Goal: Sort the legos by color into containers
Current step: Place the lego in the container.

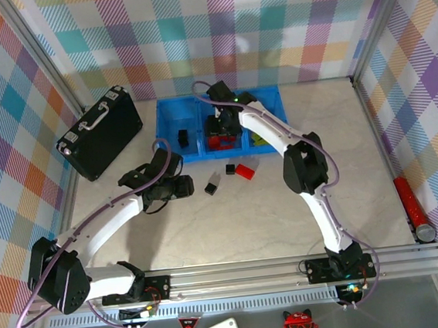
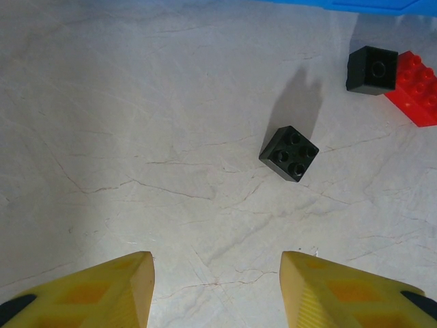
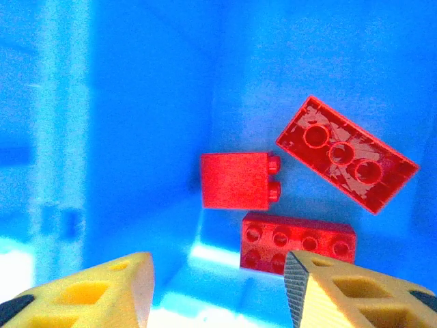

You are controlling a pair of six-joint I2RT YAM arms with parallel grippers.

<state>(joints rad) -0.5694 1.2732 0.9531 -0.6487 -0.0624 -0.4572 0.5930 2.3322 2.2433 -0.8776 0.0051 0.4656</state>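
marble table [image 1: 248,223]: blue tray [image 1: 162,131], briefcase [image 1: 101,133], loose legos [image 1: 244,170]

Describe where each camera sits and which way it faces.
Top external: high behind the robot, looking down on the table, blue tray and black briefcase; left arm and right arm show, bases at the bottom.
Left wrist: on the left arm, facing down at the table and a black lego; left gripper, fingers apart, at the bottom.
Right wrist: facing into a tray compartment holding red legos; right gripper, fingers apart, at the bottom.
Shared: top external and left wrist both show that black lego.

Bare tabletop [image 2: 136,137] around black brick [image 2: 289,153]
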